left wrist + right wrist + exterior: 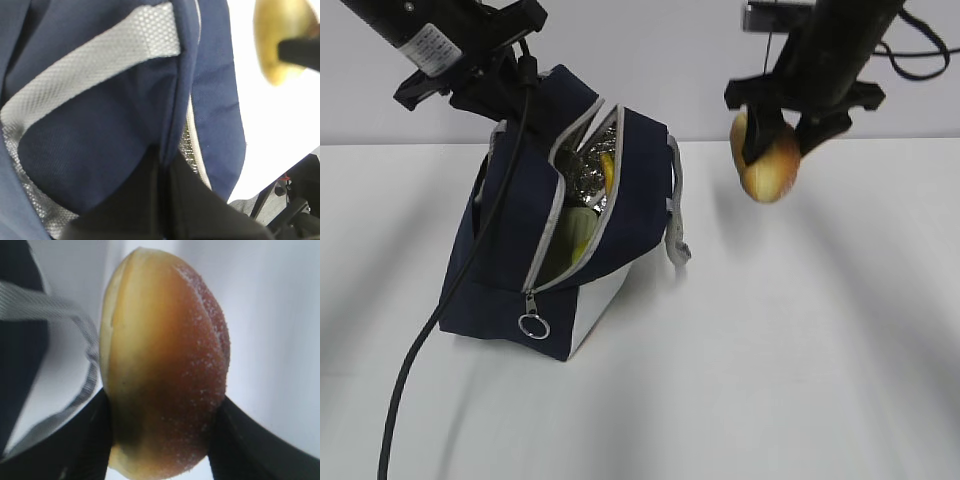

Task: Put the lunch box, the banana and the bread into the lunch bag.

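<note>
The navy lunch bag [510,270] stands tilted on the white table with its zipper opening spread wide. My left gripper [505,85] is shut on the bag's upper edge [175,125] and holds it up. Inside the opening show the yellow banana [608,170] and the pale green lid of the lunch box [575,232]. My right gripper [775,140] hangs in the air to the right of the bag, shut on the orange-brown bread [768,165]. Its black fingers press both sides of the bread [165,365].
A grey webbing handle [675,215] hangs off the bag's right side. The zipper's ring pull [533,326] dangles at the front lower corner. A black cable [430,340] runs down the left of the bag. White tabletop [800,350] stretches to the right.
</note>
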`<action>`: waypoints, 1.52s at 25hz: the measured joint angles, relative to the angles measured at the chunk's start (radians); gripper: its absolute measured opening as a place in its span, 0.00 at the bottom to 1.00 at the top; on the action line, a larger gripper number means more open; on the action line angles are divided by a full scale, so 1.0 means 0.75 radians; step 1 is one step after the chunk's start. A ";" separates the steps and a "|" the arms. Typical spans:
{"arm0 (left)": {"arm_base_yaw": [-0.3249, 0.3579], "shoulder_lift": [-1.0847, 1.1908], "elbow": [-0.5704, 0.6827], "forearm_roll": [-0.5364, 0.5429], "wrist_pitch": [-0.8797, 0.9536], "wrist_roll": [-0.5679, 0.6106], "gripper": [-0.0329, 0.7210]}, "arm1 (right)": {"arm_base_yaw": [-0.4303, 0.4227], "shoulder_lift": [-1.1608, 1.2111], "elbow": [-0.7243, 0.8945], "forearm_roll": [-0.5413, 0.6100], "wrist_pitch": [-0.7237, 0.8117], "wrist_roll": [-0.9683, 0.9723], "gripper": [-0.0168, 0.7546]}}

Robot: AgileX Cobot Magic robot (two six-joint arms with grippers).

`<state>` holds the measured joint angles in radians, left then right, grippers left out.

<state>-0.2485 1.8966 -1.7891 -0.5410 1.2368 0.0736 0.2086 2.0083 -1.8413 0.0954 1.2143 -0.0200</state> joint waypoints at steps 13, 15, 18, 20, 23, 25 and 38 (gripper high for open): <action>0.000 0.000 0.000 0.000 0.000 0.000 0.04 | 0.020 0.000 -0.257 0.573 0.036 -0.104 0.52; 0.000 0.000 0.000 0.000 0.000 0.000 0.04 | 0.047 0.000 -0.257 0.585 0.036 -0.114 0.52; 0.000 0.000 0.000 0.000 0.000 0.000 0.04 | 0.109 0.006 -0.259 0.585 0.036 -0.122 0.52; 0.000 0.000 0.000 0.000 0.000 0.000 0.04 | 0.148 0.027 -0.262 0.585 0.036 -0.125 0.52; 0.000 0.000 0.000 0.000 0.000 0.000 0.04 | 0.180 0.076 -0.266 0.583 0.036 -0.125 0.52; 0.000 0.000 0.000 0.000 0.000 0.000 0.04 | 0.186 0.109 -0.266 0.583 0.036 -0.125 0.52; 0.000 0.000 0.000 0.000 0.000 0.005 0.04 | 0.186 0.236 -0.266 0.691 0.036 -0.146 0.79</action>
<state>-0.2485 1.8966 -1.7891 -0.5410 1.2368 0.0773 0.3481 2.1852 -2.0411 0.6138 1.2412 -0.1297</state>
